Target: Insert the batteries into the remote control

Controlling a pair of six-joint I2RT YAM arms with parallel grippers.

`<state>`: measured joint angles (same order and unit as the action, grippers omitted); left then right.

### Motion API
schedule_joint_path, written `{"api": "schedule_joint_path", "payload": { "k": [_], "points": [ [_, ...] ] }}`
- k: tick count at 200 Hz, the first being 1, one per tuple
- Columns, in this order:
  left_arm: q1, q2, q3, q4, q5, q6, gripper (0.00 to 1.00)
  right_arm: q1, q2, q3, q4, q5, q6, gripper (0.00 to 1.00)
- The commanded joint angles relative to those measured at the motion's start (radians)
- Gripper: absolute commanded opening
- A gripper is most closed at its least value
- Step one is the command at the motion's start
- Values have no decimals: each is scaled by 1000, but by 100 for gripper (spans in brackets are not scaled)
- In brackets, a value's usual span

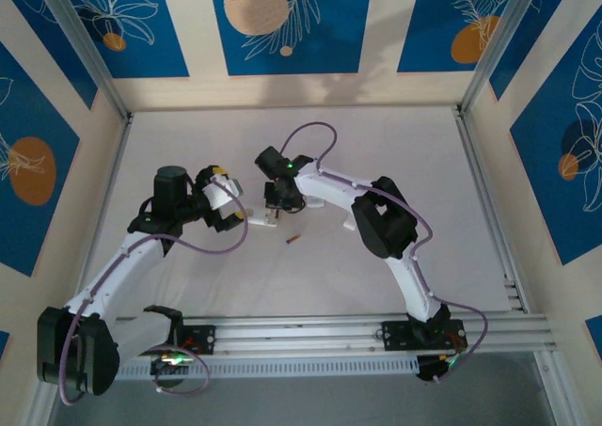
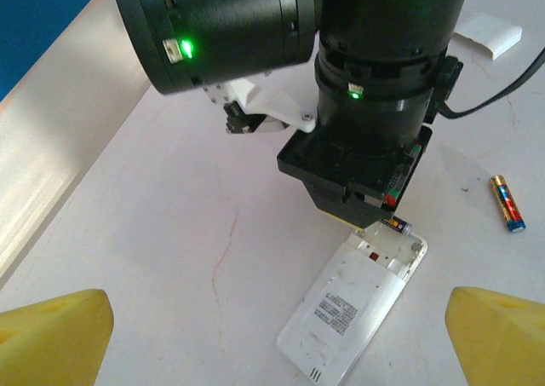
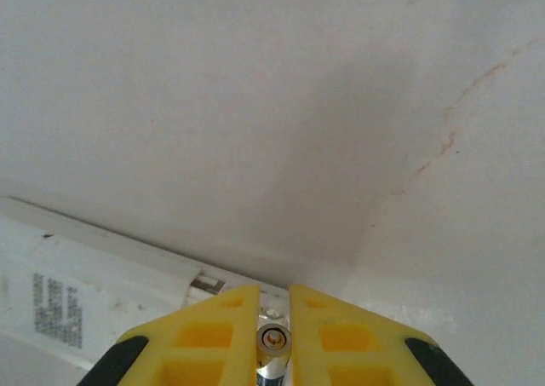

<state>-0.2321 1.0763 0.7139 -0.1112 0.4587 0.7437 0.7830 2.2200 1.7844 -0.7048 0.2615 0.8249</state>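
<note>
The white remote control (image 2: 358, 305) lies back-up on the table, its battery bay (image 2: 393, 251) uncovered at the far end. My right gripper (image 3: 273, 318) is shut on one of the batteries (image 3: 272, 342), seen end-on between the yellow fingers. It holds that battery (image 2: 397, 226) right at the open bay's edge. Another battery (image 2: 507, 203) lies loose on the table to the right, seen from above as the small battery (image 1: 293, 241). My left gripper (image 2: 277, 343) is open, with its yellow fingertips (image 2: 51, 339) wide on either side of the remote's near end and not touching it.
A flat white piece (image 2: 487, 35) lies on the table beyond the right arm. The right arm's black wrist (image 2: 375, 79) hangs close above the remote. Both grippers (image 1: 235, 210) (image 1: 278, 205) meet mid-table, with bare white table around them and walls on three sides.
</note>
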Motion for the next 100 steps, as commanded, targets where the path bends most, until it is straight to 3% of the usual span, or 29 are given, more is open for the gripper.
{"api": "schedule_joint_path", "payload": {
  "k": [1, 100],
  "points": [
    [-5, -1, -5, 18, 11, 26, 100, -2, -52, -6, -21, -40, 33, 15],
    [-6, 1, -5, 18, 11, 26, 100, 14, -13, 0, -19, 1, 57, 15]
  ]
}}
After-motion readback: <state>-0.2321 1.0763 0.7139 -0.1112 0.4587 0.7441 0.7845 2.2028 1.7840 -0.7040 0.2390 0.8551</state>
